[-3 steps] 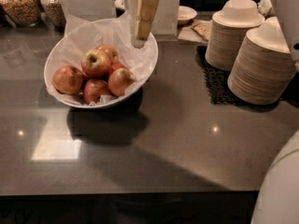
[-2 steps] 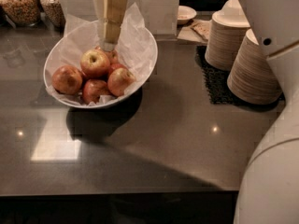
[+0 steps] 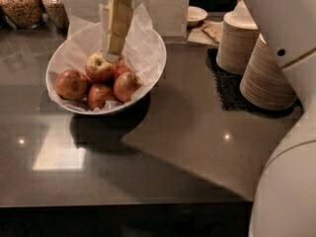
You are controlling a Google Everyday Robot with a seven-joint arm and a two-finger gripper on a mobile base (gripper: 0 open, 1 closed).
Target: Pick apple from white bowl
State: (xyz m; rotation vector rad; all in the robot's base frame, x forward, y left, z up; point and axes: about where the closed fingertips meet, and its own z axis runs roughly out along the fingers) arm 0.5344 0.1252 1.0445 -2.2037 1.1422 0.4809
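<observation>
Cannot tell how far apart the jaws of the cream-coloured, blocky gripper (image 3: 112,57) stand, nor whether anything is held between them. Slants down from the top edge into the large, shallow white bowl (image 3: 153,78) lined with crinkled white paper (image 3: 143,38). Ends with its tip at the upper right shoulder of the round red-orange apple with a pale yellow-green patch (image 3: 98,68); cannot tell whether touching or just above.

Lies, that apple, on top of the pile at the back of the bowl, stem dimple turned upward. Around it, redder apples: one to the left (image 3: 71,84), one in front (image 3: 100,95), one to the right (image 3: 127,84), all touching their neighbours.

Under the bowl, a dark, glossy stone countertop (image 3: 173,152). To the right, well apart, two tall stacks of beige disposable bowls (image 3: 269,78) on a black mesh mat (image 3: 229,88). Behind those, a small cream dish (image 3: 196,15). At the far left corner, glass jars of dry food (image 3: 19,4). Along the right edge, the robot's white, rounded body (image 3: 286,181).
</observation>
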